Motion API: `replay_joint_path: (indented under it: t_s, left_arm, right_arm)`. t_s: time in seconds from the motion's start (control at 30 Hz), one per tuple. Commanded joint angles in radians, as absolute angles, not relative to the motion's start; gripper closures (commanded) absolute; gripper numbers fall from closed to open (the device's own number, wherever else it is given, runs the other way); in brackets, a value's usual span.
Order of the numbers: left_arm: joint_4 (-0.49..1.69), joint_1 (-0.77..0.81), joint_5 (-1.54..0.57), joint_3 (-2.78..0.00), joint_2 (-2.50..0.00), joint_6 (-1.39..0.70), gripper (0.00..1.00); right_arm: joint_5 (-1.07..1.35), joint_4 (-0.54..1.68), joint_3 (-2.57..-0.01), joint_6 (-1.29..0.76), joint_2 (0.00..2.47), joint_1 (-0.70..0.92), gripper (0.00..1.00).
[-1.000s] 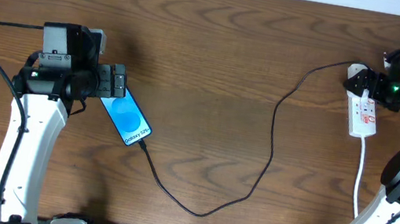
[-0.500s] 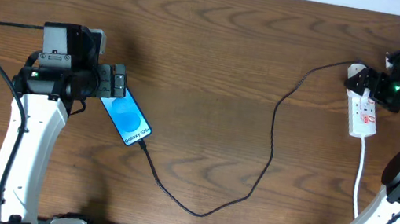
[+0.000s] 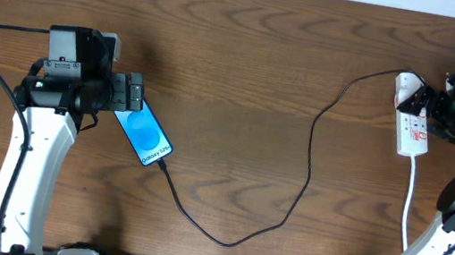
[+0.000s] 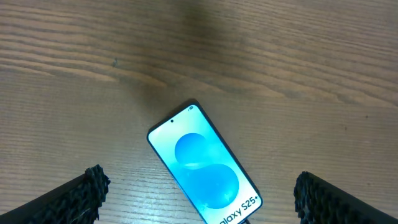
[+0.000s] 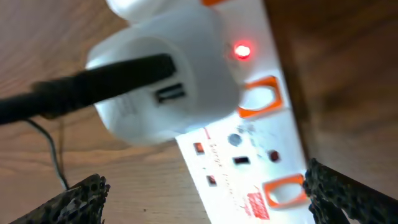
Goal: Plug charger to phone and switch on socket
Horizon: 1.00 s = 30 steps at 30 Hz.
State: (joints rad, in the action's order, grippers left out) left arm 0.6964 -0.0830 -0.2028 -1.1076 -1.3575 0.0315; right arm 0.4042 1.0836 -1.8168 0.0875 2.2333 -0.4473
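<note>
Right fingers (image 5: 339, 196) shifted rightward, glossy white socket (image 3: 414, 130)

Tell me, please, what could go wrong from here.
The open right gripper hangs close over the socket and its white adapter; a careless retreat could knock the adapter loose or bump a switch. The open left gripper hangs over the phone; a sideways dip could shove it and strain the charger.

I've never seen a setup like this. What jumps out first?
The phone, glowing bright blue, lies left of centre on the dark wooden table. A thin black charger loops from its lower end across to the white socket at the far right, where a red light is lit beside the white plug.
</note>
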Motion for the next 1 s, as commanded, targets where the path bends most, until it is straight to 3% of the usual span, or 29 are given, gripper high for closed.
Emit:
replay_joint_path:
  t_s: [0.0,0.7,0.97]
  left_arm:
    - [0.695,-0.083,-0.19,-1.123,-1.352,0.048,0.02]
    - [0.695,-0.083,-0.19,-1.123,-1.352,0.048,0.02]
    - [0.695,-0.083,-0.189,-1.123,-1.352,0.048,0.02]
  right_arm:
    - [0.322,1.093,-1.838,0.032,2.135,-0.453,0.01]
    - [0.186,1.201,-1.838,-0.101,1.731,-0.451,0.01]
    - [0.186,1.214,-1.838,-0.1,1.691,-0.451,0.01]
